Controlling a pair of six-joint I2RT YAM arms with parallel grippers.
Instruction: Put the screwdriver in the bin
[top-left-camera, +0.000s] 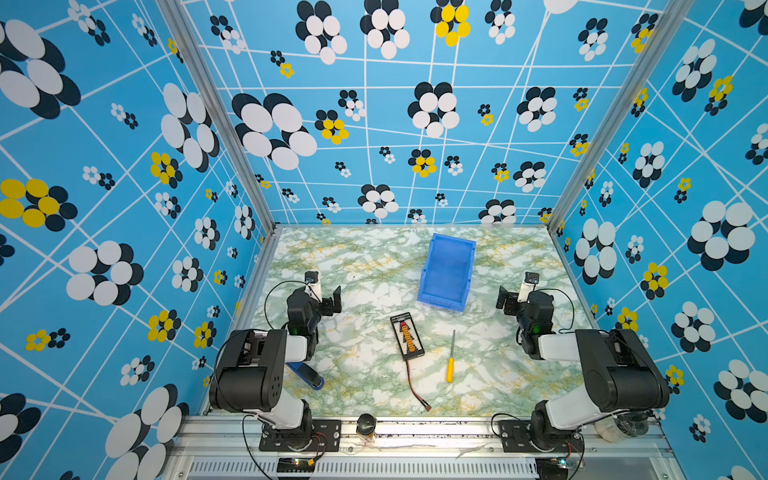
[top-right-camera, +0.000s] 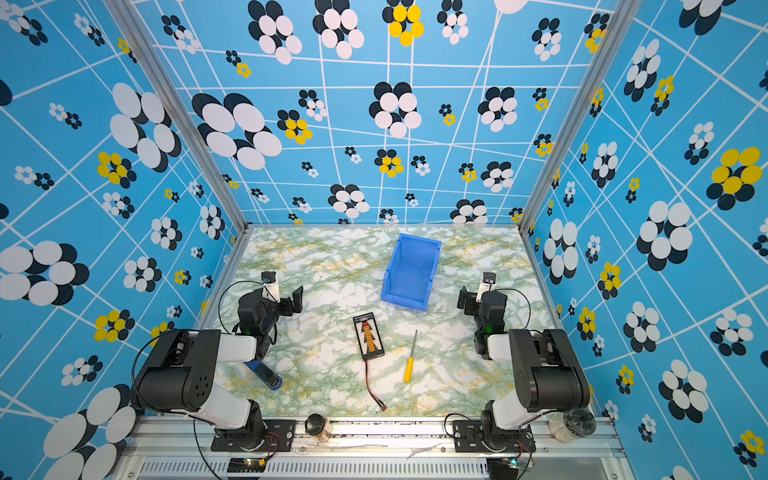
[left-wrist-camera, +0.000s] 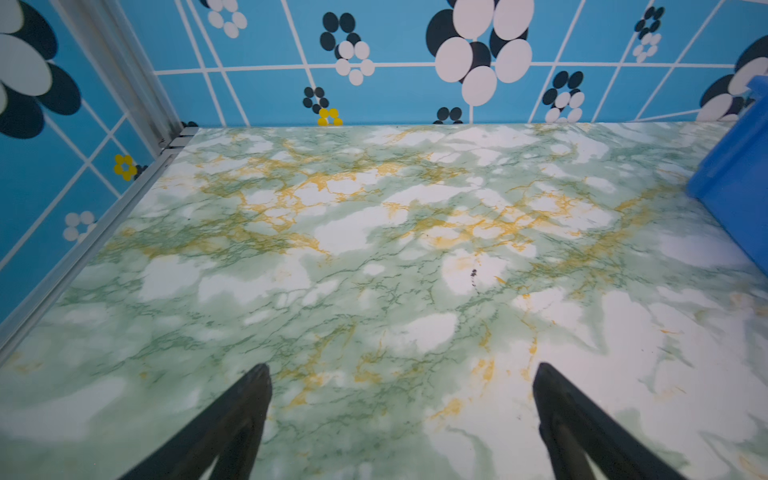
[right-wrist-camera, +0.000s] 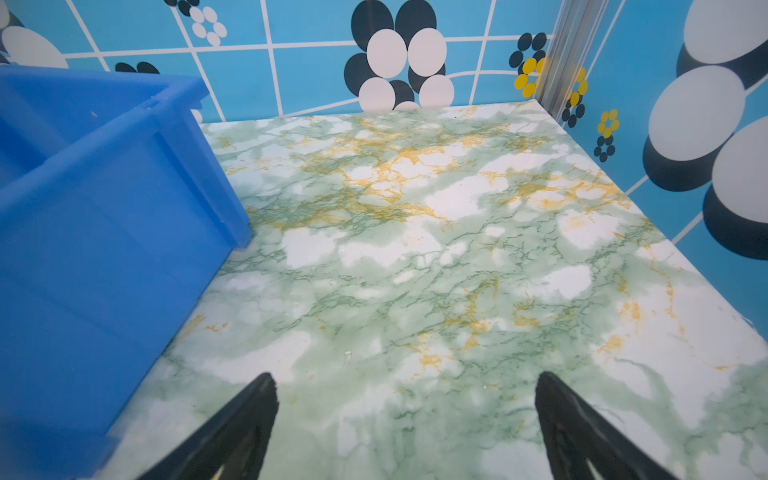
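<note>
Top views both show the small screwdriver with a yellow plastic handle and thin grey metal shaft (top-left-camera: 450, 358) (top-right-camera: 410, 358) lying flat on the green-and-white marble-patterned tabletop (top-left-camera: 353, 266). It sits in the near half of the table. Its handle is toward the front rail and its shaft points away toward the back. Nothing touches it.

The blue rectangular open-top plastic bin (top-left-camera: 441, 303) (top-right-camera: 405, 303) stands farther back, past the tip of the shaft, with a stretch of bare table between them. From where both top views look down, the inside of the bin appears bare.

Just to the left of the screwdriver lies a flat black rectangular board with a red wire trailing from it (top-left-camera: 407, 336), apart from the tool. A blue-and-black stapler (top-left-camera: 307, 374) is partly hidden under the left arm.

The left gripper (top-left-camera: 331, 300) hangs over the left side of the table, well away from the screwdriver. In the left wrist view its two black fingers are spread wide (left-wrist-camera: 401, 370) with only marble between them. The edge of the bin (left-wrist-camera: 735, 183) shows at the side of that picture.

The right gripper (top-left-camera: 505, 300) sits to the right of the bin, near it but not touching. In the right wrist view its fingers are also spread wide and hold nothing (right-wrist-camera: 405, 378). The bin wall (right-wrist-camera: 104, 232) is close beside it.
</note>
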